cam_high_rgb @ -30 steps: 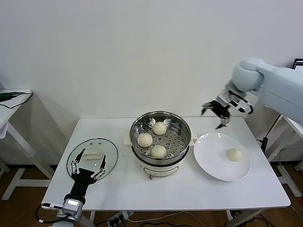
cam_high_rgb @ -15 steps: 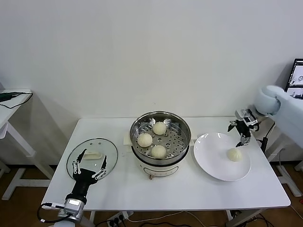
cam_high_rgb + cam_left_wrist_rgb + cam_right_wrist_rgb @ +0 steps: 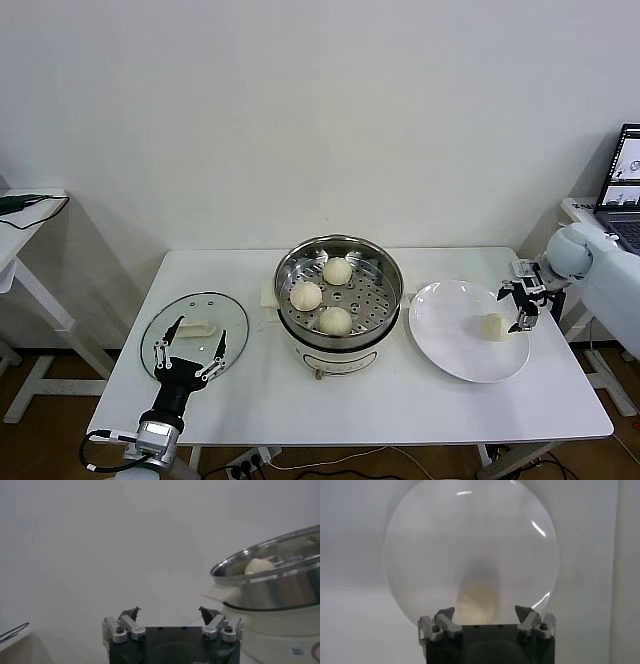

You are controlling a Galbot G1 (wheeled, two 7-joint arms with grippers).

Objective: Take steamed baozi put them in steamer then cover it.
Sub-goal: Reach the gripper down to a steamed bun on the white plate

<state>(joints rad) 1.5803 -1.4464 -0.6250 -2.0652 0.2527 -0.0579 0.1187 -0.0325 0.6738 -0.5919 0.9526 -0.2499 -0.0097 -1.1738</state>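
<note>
At the right of the head view, the right gripper [image 3: 522,305] hangs with fingers spread open beside the last small off-white pleated baozi [image 3: 493,327], which lies on the flat white round plate [image 3: 450,345] just left of the fingers, not between them. Three more baozi [image 3: 335,320] sit in the shiny perforated steel steamer [image 3: 290,262] at centre. At lower left, the left gripper [image 3: 188,355], fingers open, hovers over the clear glass cover [image 3: 236,322] lying flat on the white counter [image 3: 400,405].
</note>
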